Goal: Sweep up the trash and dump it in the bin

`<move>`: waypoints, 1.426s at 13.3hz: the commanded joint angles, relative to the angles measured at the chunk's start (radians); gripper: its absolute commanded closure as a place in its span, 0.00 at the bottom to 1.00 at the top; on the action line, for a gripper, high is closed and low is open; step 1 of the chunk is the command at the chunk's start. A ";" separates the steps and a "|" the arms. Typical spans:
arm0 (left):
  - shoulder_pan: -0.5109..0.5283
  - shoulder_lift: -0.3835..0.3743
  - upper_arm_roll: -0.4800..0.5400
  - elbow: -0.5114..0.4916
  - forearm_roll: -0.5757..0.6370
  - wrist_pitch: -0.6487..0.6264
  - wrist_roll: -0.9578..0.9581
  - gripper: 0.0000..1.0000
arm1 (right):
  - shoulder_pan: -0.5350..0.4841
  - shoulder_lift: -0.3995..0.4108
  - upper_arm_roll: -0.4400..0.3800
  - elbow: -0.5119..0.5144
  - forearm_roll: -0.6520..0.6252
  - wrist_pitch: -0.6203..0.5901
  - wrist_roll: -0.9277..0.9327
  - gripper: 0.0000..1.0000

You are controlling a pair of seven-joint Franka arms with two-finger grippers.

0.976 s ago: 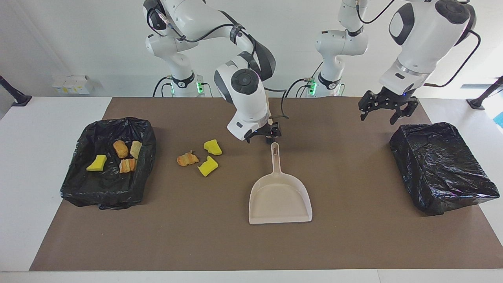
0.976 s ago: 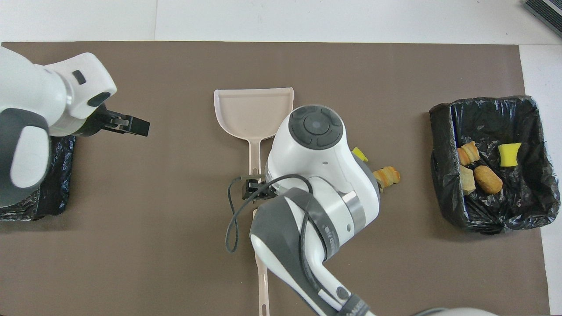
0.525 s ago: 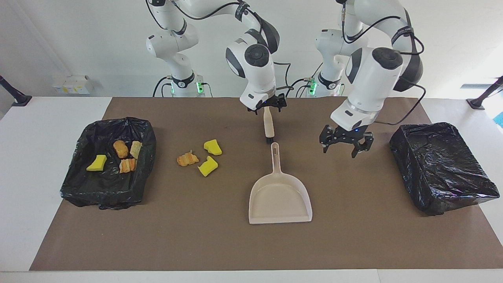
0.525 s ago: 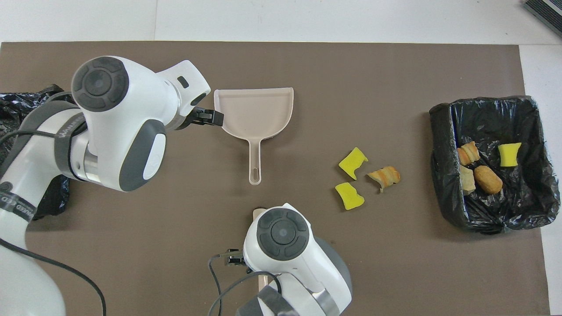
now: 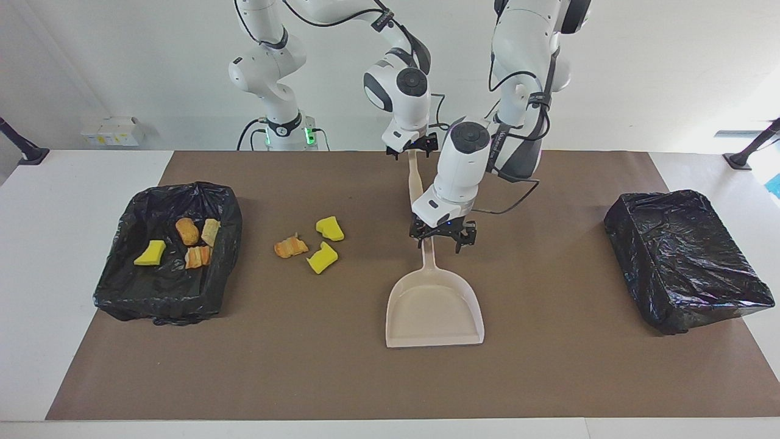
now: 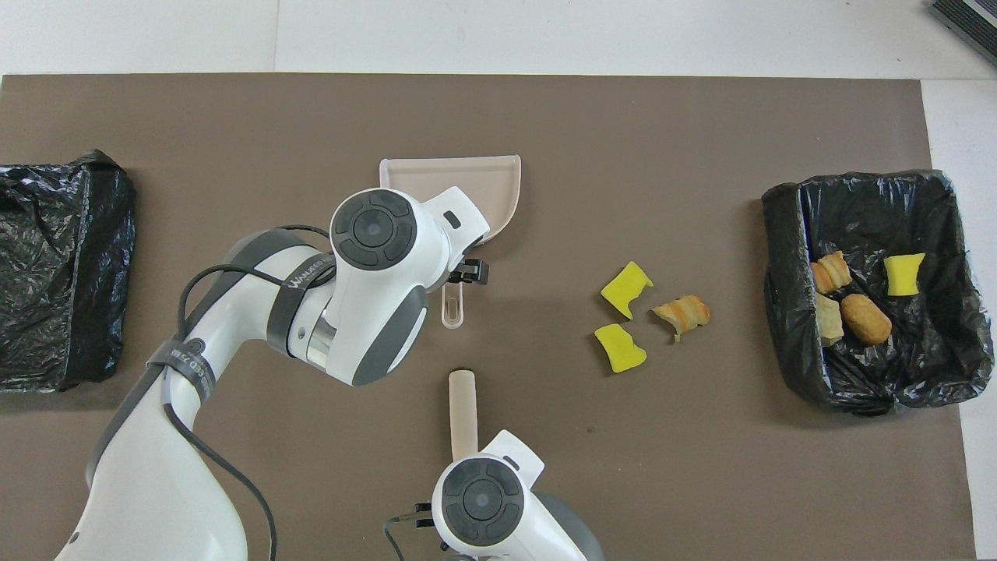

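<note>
Three pieces of trash lie on the brown mat: two yellow sponge chunks (image 5: 329, 228) (image 6: 625, 279) and a tan bread lump (image 5: 290, 247) (image 6: 681, 312). Several more pieces sit in the open bin (image 5: 122, 286) (image 6: 787, 234) at the right arm's end. The beige dustpan (image 5: 434, 311) (image 6: 498, 183) lies mid-table, handle toward the robots. My left gripper (image 5: 442, 239) (image 6: 459, 274) hangs open, low over that handle. The beige brush (image 5: 414, 177) (image 6: 463, 405) lies nearer the robots. My right gripper (image 5: 413, 146) is open over its handle end.
A second bin (image 5: 682, 262) (image 6: 62, 265), covered in black bag, stands at the left arm's end of the table. Small white boxes (image 5: 113, 131) sit off the mat at the right arm's end, nearer the robots.
My left arm swung from above the covered bin to the dustpan handle and came down. My right gripper drew back along the brush toward the robots. Brush, dustpan and trash have not moved.
</note>
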 commanded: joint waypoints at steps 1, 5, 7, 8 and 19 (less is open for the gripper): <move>-0.030 -0.056 0.015 -0.085 0.010 0.042 -0.047 0.00 | 0.038 -0.041 -0.003 -0.043 0.025 0.041 0.051 0.20; -0.046 -0.067 0.015 -0.110 0.010 0.067 -0.105 0.30 | 0.038 -0.040 -0.003 -0.043 0.025 0.052 0.054 0.58; -0.046 -0.067 0.015 -0.113 0.010 0.072 -0.099 0.42 | 0.040 -0.040 -0.003 -0.065 0.024 0.092 0.054 0.58; -0.046 -0.067 0.015 -0.113 0.010 0.072 -0.101 0.42 | 0.040 -0.041 -0.003 -0.069 0.025 0.097 0.054 0.58; -0.046 -0.082 0.010 -0.138 -0.001 0.058 -0.096 0.70 | -0.129 -0.139 -0.016 0.015 -0.008 -0.119 0.005 1.00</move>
